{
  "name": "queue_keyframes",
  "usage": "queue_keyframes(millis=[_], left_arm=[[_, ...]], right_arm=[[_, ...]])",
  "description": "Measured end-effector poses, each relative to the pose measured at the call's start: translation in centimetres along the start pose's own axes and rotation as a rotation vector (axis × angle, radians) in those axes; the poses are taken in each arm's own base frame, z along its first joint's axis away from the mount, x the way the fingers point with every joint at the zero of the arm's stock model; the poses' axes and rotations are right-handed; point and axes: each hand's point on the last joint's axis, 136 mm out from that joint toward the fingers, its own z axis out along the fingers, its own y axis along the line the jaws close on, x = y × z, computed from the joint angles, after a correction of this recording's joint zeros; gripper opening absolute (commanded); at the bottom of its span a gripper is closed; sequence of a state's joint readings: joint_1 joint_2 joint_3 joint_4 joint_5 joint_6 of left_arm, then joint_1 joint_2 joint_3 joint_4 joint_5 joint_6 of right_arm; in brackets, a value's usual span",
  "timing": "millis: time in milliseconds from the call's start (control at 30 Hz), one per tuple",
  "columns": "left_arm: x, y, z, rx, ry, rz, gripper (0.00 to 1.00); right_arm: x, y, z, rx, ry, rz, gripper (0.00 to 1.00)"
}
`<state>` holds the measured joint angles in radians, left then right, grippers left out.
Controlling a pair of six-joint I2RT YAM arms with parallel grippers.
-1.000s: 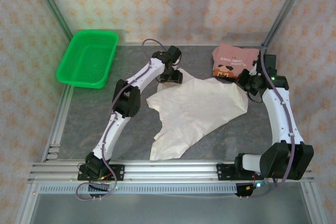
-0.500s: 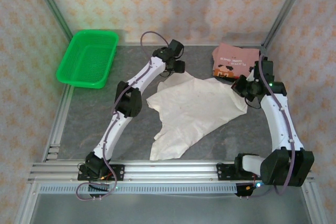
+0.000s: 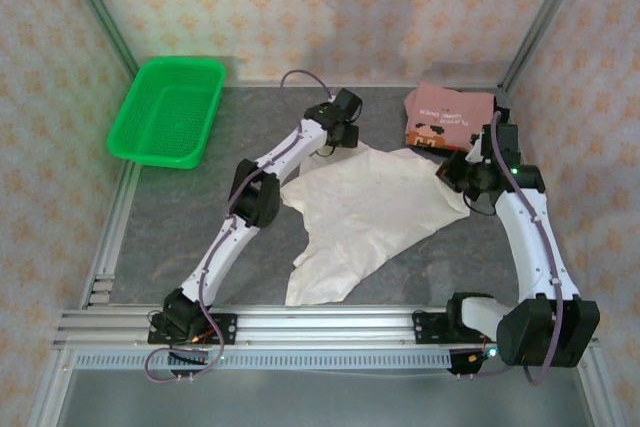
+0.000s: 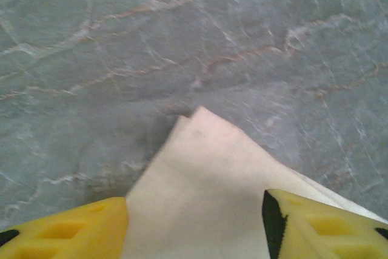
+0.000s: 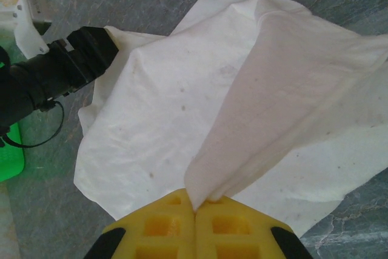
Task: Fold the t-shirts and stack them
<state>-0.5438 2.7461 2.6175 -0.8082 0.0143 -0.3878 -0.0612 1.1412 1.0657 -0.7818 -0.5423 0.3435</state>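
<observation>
— Cream-white t-shirt [image 3: 375, 212]: lies opened out and rumpled across the middle of the grey stone-look worktop [image 3: 180, 237], with one long tail running toward the near edge. Tools?

— Right tool [image 5: 195, 205]: fingers pressed together on a pinch of the tee's right-hand edge. Cloth rises from the pinch in a tented ridge, so that side is lifted off the worktop. Left tool [image 4: 194, 213]: jaws apart, low over the far-left corner of the same tee. The corner lies flat between the two yellow fingers [image 4: 73, 228]; nothing gripped.

— Why that arrangement?

— Judgement: one side is held up to tension the cloth while the other arm lines up on the opposite corner. With both ends taken, the tee could be drawn out flat for a first fold. Step in hand: left-corner pickup, not yet made.

— Other items?

— Dusty-pink printed t-shirt [image 3: 450, 117]: folded, far right corner of the worktop, just beside the cream tee's far edge. Likely the base of the stack. Green mesh basket [image 3: 157, 159]: far left, well apart.

— Risk?

— Thin corner lying flat on stone. The fingers may close without catching it, or take one layer only. Task looks early: one tee folded, one not.
</observation>
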Motion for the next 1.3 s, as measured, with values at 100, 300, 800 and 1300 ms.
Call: queue_keyframes(millis=[100,300,800,1300], left_arm=[[0.6,-0.5,0.2,-0.044,-0.011,0.031,0.33],[1.2,2.0,0.0,-0.122,0.029,-0.004,0.07],[13.0,19.4,-8.9,-0.366,0.306,-0.247,0.05],[15.4,19.6,-16.3,-0.251,0.265,-0.407,0.68]], right_arm=[[0.1,0.1,-0.1,-0.005,0.002,0.000,0.00],[0.2,0.4,-0.3,-0.021,0.006,-0.002,0.00],[-0.9,1.4,3.7,0.001,0.102,-0.005,0.00],[0.3,4.6,7.3,0.068,0.159,-0.179,0.00]])
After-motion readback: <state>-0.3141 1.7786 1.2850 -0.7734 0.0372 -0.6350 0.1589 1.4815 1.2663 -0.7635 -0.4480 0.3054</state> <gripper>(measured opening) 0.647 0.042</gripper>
